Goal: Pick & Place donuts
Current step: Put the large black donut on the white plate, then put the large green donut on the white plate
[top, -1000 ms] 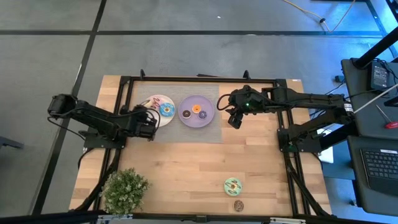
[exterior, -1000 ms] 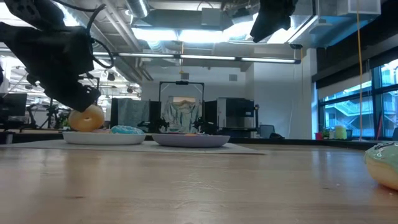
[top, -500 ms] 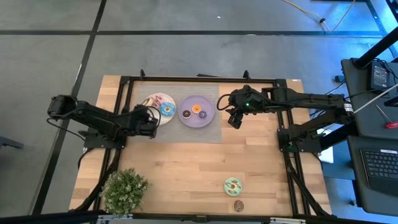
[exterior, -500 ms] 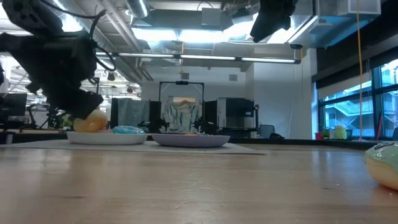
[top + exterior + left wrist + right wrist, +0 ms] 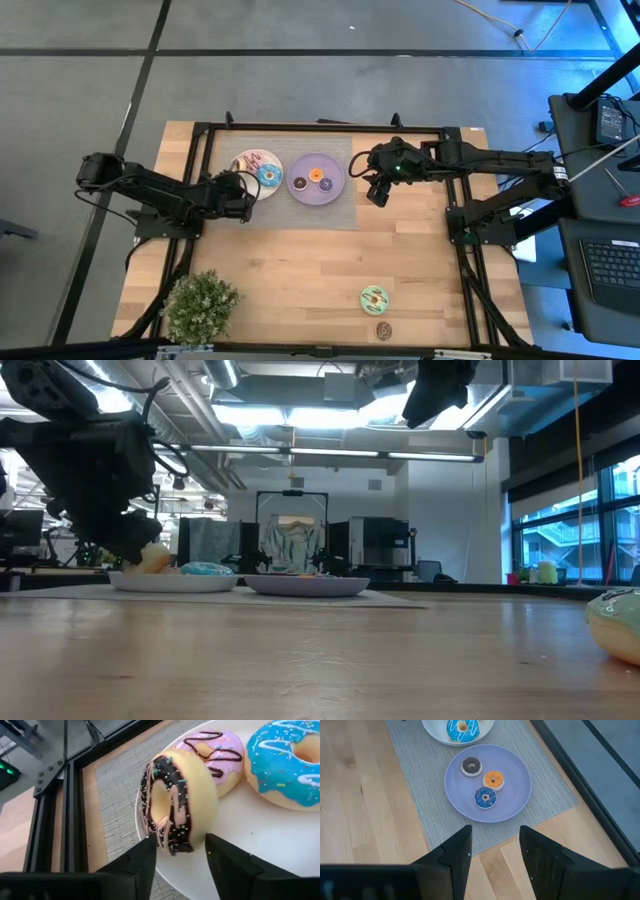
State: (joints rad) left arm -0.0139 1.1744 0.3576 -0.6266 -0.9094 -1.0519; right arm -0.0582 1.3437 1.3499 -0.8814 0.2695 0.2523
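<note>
My left gripper (image 5: 179,851) is letting go of the chocolate sprinkled donut (image 5: 177,800) at the near left part of the white plate (image 5: 260,855). The pink donut (image 5: 212,747) and the blue donut (image 5: 285,762) lie flat on that plate. In the low view the chocolate donut (image 5: 155,557) sits under my left gripper (image 5: 130,545). My right gripper (image 5: 495,842) hangs open above the table, right of the lilac plate (image 5: 517,795), and holds nothing. Three minis lie on that plate: dark-brown (image 5: 471,766), orange (image 5: 493,780) and purple-blue (image 5: 485,797). The green donut (image 5: 375,297) lies on the wood near the table's near edge. My left gripper releases the chocolate donut at its lower rim (image 5: 172,845), one finger (image 5: 145,857) by the iced face and the other by the plain back. The fingers come slanting down from the table's left. The donut stands on edge, its lower rim at the white plate.
A grey mat (image 5: 335,215) lies under both plates. A small brown mini (image 5: 384,329) rests near the green donut. A potted plant (image 5: 200,305) stands at the near left corner. Black frame rails (image 5: 205,180) run along the table's sides. Bare wood (image 5: 300,270) spreads across the near middle.
My left gripper has gone down toward the white plate with the chocolate donut. The donut, lifted clear above the plate a second ago, now stands with its lower rim at the plate. My right arm has kept still.
</note>
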